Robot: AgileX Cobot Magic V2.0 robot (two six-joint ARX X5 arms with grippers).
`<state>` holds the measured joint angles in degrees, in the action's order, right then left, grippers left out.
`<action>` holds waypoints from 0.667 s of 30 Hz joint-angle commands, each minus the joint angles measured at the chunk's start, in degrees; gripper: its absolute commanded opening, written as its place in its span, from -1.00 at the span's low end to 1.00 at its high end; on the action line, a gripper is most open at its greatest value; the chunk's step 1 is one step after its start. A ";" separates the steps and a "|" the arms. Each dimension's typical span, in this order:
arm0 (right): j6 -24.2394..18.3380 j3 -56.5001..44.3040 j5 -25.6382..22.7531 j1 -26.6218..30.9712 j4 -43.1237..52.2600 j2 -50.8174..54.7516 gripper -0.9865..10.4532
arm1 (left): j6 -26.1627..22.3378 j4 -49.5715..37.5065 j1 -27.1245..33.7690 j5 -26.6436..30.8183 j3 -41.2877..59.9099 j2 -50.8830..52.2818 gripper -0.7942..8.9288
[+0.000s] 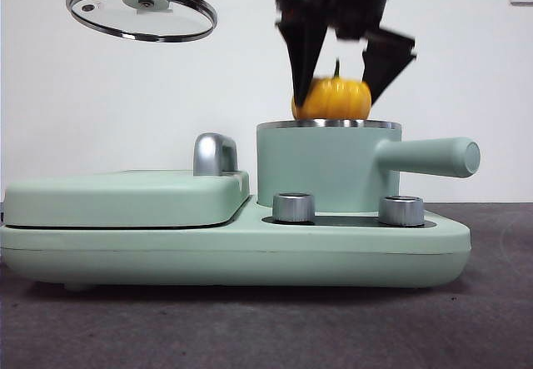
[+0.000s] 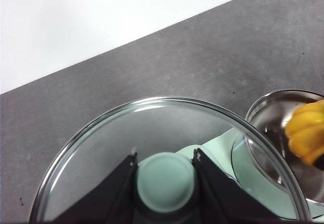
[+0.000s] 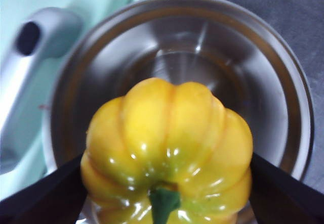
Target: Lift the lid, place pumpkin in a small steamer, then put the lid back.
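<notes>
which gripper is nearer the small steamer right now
Right. The right gripper holds the pumpkin just above the small steamer; the left gripper holds the lid high and off to the side.

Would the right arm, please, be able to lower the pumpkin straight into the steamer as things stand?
Probably yes: the lid is held up and aside by the left gripper, and the pumpkin hangs over the open steamer in the right gripper.
</notes>
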<state>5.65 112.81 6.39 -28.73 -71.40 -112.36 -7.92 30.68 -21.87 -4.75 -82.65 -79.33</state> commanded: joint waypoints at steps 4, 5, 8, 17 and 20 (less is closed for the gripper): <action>-2.21 2.05 0.09 -0.17 1.11 -5.73 -0.26 | 0.07 -1.40 -0.11 -0.17 -1.38 0.22 -0.79; -2.21 2.05 0.15 -0.22 1.31 -6.32 -0.26 | 0.09 -1.40 -0.11 -0.17 -1.38 0.22 -0.79; -2.25 2.05 -0.39 -0.70 1.99 -8.00 -0.26 | 0.07 -1.44 -0.11 -0.17 -1.38 0.22 -0.79; -2.21 2.03 -4.07 -1.84 3.23 -8.98 -0.26 | 0.09 -1.42 -0.11 -0.17 -1.38 0.22 -0.79; -2.21 2.01 -4.09 -1.92 3.19 -8.98 -0.26 | 0.07 -1.33 -0.11 -0.17 -1.38 0.22 -0.79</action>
<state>4.21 113.21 2.66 -30.11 -68.36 -120.07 -7.94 30.70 -21.87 -4.78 -82.65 -79.33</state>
